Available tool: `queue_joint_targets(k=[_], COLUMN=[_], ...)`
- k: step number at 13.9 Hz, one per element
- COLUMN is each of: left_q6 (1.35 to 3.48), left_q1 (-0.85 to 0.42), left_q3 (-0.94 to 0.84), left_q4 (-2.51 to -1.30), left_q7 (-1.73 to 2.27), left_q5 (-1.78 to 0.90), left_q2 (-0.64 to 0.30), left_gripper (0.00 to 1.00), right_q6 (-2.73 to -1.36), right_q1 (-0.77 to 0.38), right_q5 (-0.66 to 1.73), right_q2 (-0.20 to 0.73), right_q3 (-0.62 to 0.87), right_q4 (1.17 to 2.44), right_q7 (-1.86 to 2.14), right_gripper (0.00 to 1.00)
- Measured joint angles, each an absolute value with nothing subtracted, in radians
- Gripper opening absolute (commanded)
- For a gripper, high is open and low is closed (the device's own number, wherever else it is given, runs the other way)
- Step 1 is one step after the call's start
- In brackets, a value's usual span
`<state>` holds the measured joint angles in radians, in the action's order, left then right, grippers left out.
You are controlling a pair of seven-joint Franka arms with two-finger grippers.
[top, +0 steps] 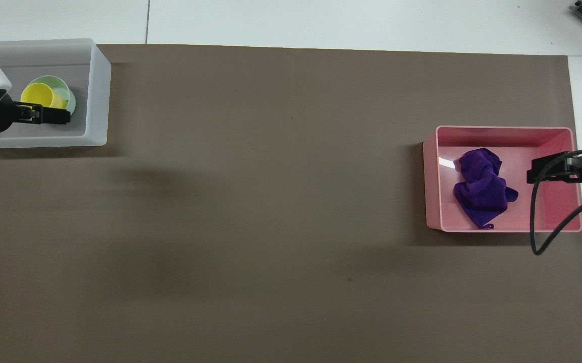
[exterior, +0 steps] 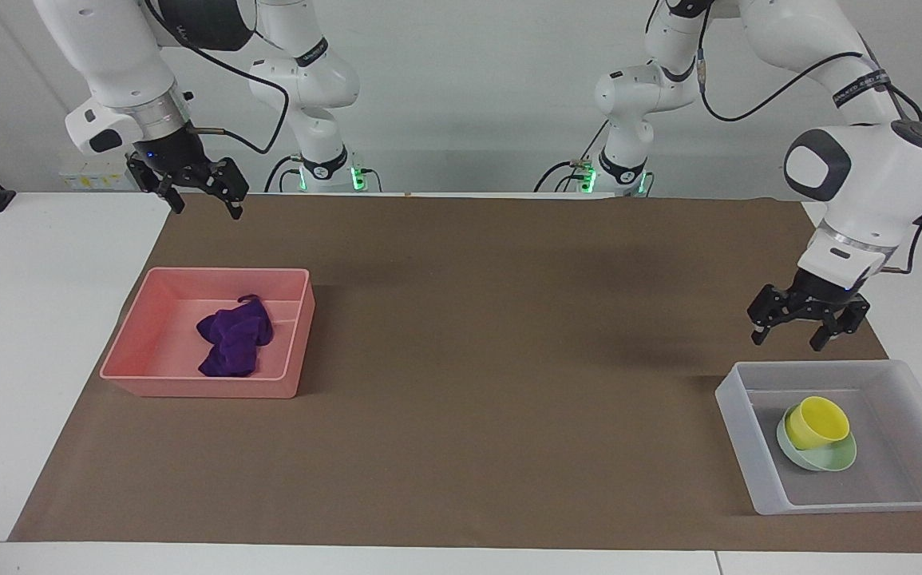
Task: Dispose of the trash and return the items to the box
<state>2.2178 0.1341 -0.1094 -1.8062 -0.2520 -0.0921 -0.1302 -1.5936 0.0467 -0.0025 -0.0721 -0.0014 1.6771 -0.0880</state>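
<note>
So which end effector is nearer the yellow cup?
Left. The left end effector hangs open above the yellow cup's clear box; the right end effector waits open near the pink bin.

Brown mat [exterior: 508, 335] bare between pink bin [exterior: 289, 375] and translucent box [exterior: 736, 415]; only their walls and the raised left gripper [exterior: 797, 331] obstruct.
</note>
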Motion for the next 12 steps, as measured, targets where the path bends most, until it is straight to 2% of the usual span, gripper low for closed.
queue_joint_targets(k=[3,7,12], left_q6=[2.150,2.065,1.898], left_q1=[0.104,0.091,0.091], left_q3=[-0.110,-0.110,-0.109], left_q4=[-1.833,-1.826,-1.726], left_q7=[-0.229,-0.227,-0.227], left_q5=[-0.092,-0.092,-0.080], left_q2=[-0.063,-0.022,-0.011], left_gripper=[1.00,1.00,1.00], right_q6=[-1.603,-1.611,-1.611], right_q1=[0.047,0.047,0.047], right_q5=[-0.002,-0.002,-0.002], right_q2=[-0.072,-0.072,-0.072], right_q3=[-0.001,-0.001,-0.001], right_q4=[1.678,1.679,1.682], right_q7=[-0.088,-0.088,-0.088], right_gripper=[1.00,1.00,1.00])
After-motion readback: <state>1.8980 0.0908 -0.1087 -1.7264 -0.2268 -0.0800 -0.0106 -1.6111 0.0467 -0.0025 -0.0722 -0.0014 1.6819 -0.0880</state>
